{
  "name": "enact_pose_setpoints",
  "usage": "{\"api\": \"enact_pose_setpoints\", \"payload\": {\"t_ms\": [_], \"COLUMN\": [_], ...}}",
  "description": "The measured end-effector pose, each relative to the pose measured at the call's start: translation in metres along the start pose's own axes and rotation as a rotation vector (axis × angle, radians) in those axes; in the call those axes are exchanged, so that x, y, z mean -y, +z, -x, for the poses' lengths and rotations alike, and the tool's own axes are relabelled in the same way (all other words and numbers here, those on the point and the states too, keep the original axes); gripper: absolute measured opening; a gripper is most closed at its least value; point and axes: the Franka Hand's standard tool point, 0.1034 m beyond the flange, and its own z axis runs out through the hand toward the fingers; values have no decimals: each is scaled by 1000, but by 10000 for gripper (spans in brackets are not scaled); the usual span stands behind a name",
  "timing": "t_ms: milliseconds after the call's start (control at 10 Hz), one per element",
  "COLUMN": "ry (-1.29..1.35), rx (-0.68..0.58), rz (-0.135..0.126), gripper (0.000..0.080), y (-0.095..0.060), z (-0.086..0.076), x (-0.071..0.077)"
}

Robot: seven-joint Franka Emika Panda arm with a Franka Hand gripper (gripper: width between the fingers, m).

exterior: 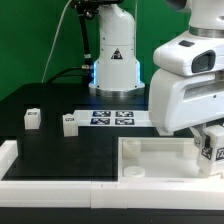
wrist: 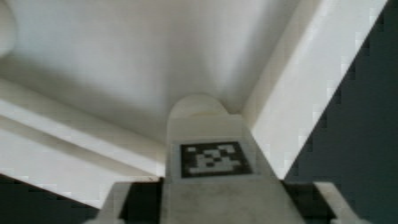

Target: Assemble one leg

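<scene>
Leg (wrist: 208,135) held in the gripper (wrist: 214,200): it is a small chunky white plastic block, and in the wrist view it narrows away from the camera to a rounded end. The face turned to the camera bears a square black-and-white tag. The fingers (wrist: 128,206) are drawn in narrow and press on the block's two sides, one on each, so that it sits clamped between them. In the exterior view the same leg (exterior: 212,147) shows under the big white gripper (exterior: 212,158) at the exterior view's right, near the front of the scene, with its tag facing the camera. It hangs at the right part of the large white tray-like part (exterior: 150,160), which lies flat on the black counter (exterior: 50,145). In the wrist view the rounded end points toward an inner corner where the tray's white walls meet, with dark counter showing beyond the wall. Whether the leg touches the tray cannot be told. Well apart, toward the exterior view's left, a loose leg (exterior: 32,118) and a second loose leg (exterior: 69,123) stand on the counter, each with a tag on one face. Just to the right of the second one lies the marker board (exterior: 112,118), flat and farther back than the tray. The arm's white base (exterior: 113,60) stands at the far side.
</scene>
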Motion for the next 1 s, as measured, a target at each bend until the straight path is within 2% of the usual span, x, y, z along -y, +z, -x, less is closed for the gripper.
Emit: {"api": "enact_pose_setpoints", "payload": {"t_ms": [300,400,500,600,1000], "ry": [53,161,310,439,913], "rx": [0,-5,-8,-10,-4], "rz": [-1,-16,-42,-53,-75], "gripper": [296,296,296,294,294], "y": [0,0,1,1,2], "z": [0,1,3,2,0], "x": [-1,-3,-5,-4,-3]}}
